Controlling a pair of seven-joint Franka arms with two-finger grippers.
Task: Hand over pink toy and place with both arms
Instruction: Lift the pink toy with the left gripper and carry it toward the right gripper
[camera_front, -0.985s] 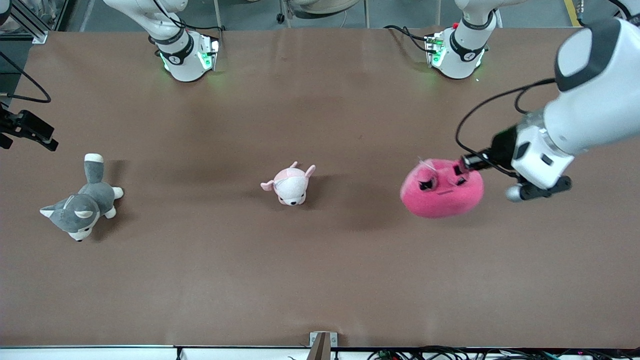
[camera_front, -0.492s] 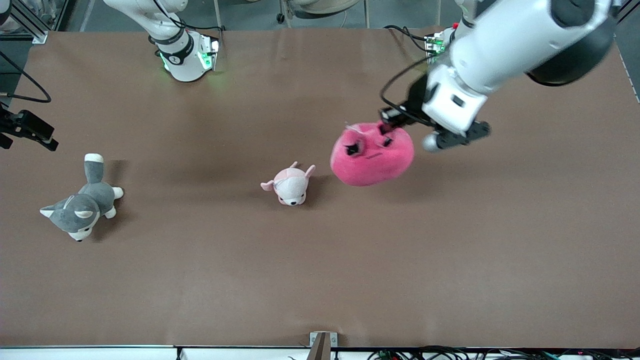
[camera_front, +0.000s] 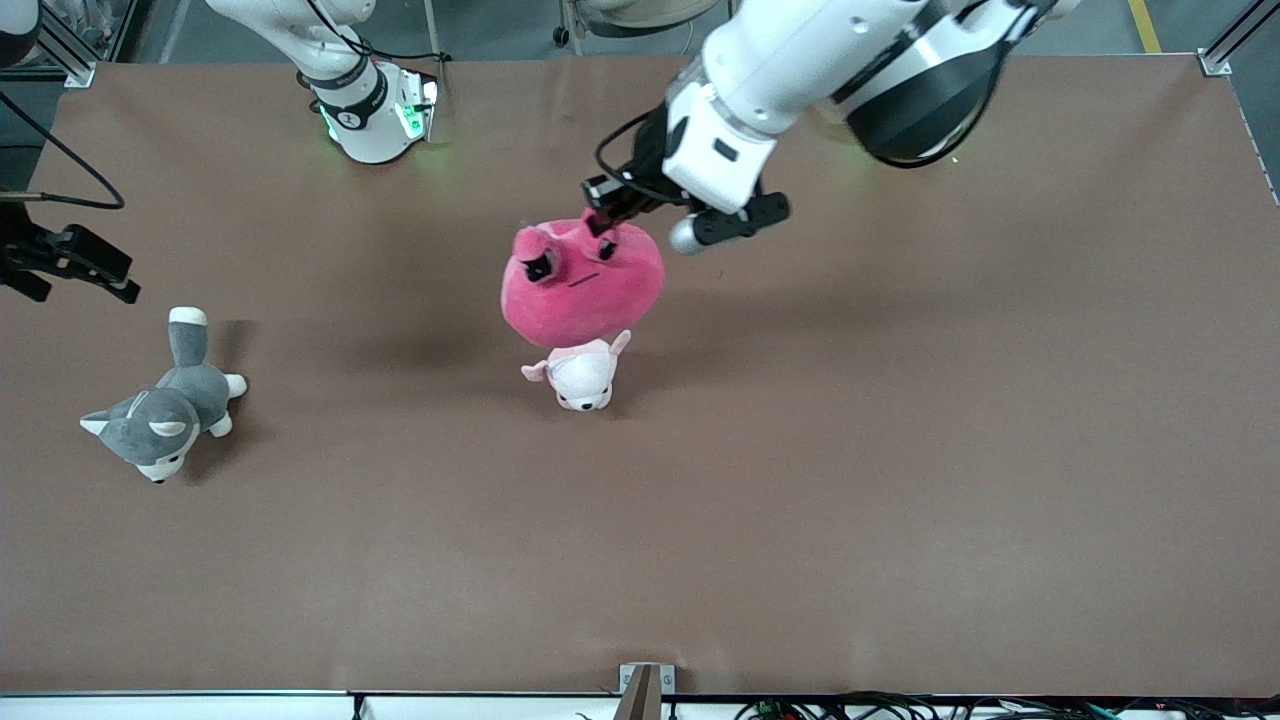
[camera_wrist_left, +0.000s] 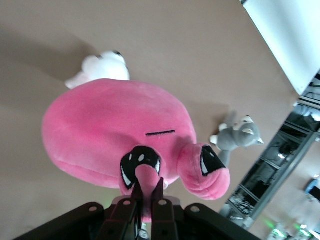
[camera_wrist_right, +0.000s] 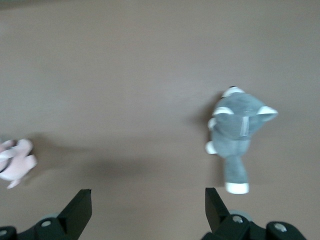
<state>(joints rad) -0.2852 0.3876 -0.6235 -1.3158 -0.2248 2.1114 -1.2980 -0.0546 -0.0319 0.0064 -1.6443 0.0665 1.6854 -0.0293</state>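
The pink toy (camera_front: 580, 290) hangs in the air from my left gripper (camera_front: 603, 222), over the small pale pink-and-white plush (camera_front: 578, 375) in the middle of the table. In the left wrist view the left gripper (camera_wrist_left: 146, 192) is shut on a pink nub between the dark eyes of the pink toy (camera_wrist_left: 115, 125). My right gripper (camera_wrist_right: 147, 192) is open and empty, high over the right arm's end of the table. It shows at the edge of the front view (camera_front: 112, 278), above the grey-and-white dog plush.
The grey-and-white dog plush (camera_front: 165, 405) lies at the right arm's end of the table and shows in the right wrist view (camera_wrist_right: 237, 135). The pale plush also shows there (camera_wrist_right: 15, 162). The brown table (camera_front: 900, 450) is bare toward the left arm's end.
My left arm has carried the pink toy from the left arm's end of the table to above the pale plush at the middle. The right gripper has shifted slightly.
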